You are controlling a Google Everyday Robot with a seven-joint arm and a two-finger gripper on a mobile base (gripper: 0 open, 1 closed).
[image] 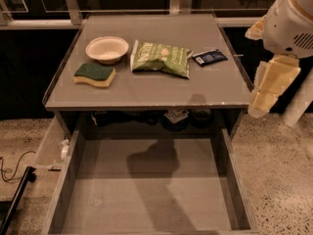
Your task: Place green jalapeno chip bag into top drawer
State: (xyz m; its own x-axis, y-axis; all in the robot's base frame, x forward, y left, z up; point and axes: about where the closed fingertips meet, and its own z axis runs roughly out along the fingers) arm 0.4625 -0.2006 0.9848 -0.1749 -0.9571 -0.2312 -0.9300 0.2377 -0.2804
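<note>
Camera view: tool (265, 98) right of table (195, 84)

Chip bag (160, 58) lies on table (195, 89) behind top drawer (146, 199), tool (268, 89) at right.

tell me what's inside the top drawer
The top drawer shows only bare bottom and shadow; its back, under the tabletop, is hidden. The green jalapeno chip bag lies on that tabletop; the end effector hangs at right.
</note>
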